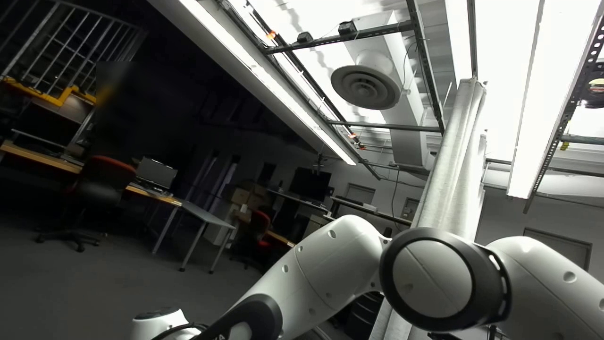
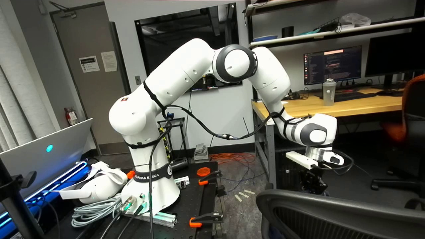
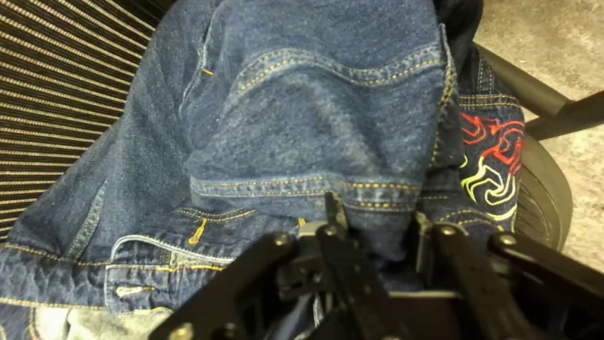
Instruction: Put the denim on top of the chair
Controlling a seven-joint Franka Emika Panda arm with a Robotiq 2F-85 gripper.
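Note:
The denim (image 3: 306,123) is blue with yellow stitching and a red and yellow embroidered patch. It lies bunched against the chair's ribbed dark mesh (image 3: 56,113) in the wrist view. My gripper (image 3: 377,215) is right over it with its fingers apart, and a denim fold shows between them. I cannot tell if the fingers touch the fold. In an exterior view my gripper (image 2: 313,182) points down behind the dark chair back (image 2: 332,209), which hides most of the denim there. The denim and the gripper do not show clearly in the remaining exterior view.
A wooden desk (image 2: 348,104) with monitors and a shaker bottle (image 2: 329,92) stands behind the arm. An orange office chair (image 2: 413,106) is at the far right. The black robot table (image 2: 189,199) has orange clamps. A dark chair part (image 3: 542,189) borders the denim.

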